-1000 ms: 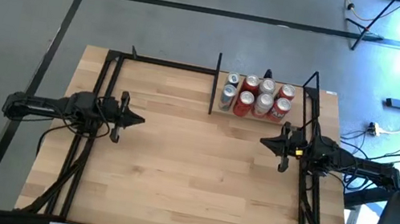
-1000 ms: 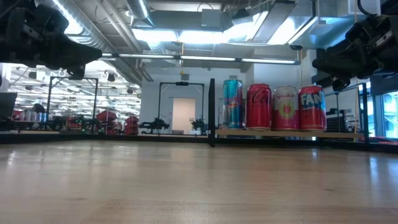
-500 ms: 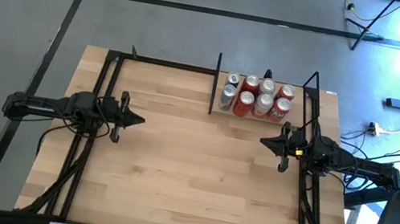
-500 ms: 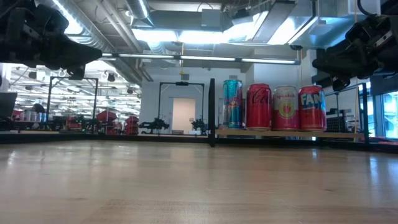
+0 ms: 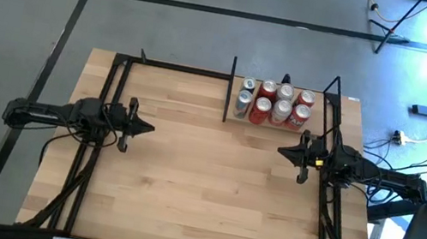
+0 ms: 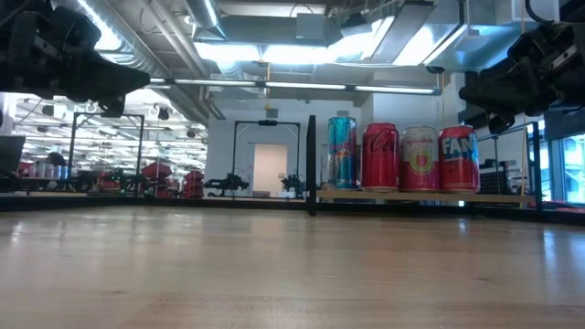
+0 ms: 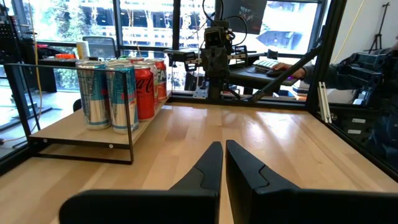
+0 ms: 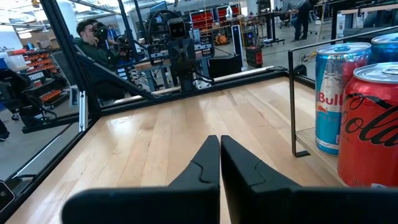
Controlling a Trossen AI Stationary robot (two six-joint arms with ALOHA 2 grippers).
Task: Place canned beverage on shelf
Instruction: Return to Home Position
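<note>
Several cans [image 5: 273, 102] stand upright in two rows on the shelf [image 5: 274, 123], a light plank between thin black bars at the table's far right. In the low view the front row shows a blue can [image 6: 342, 153] and three red ones [image 6: 420, 159]. My left gripper [image 5: 151, 128] hangs shut above the table's left side, pointing level toward the right; its fingers [image 7: 222, 163] hold nothing. My right gripper [image 5: 280, 151] hangs shut at the right side, just in front of the shelf, pointing left, fingers [image 8: 219, 155] empty.
The wooden tabletop [image 5: 202, 187] lies bare between the two grippers. A black metal frame [image 5: 119, 60] runs along the table's edges. A person [image 8: 87, 31] sits beyond the table's left side, and a hand [image 7: 286, 65] rests on a desk beyond its right side.
</note>
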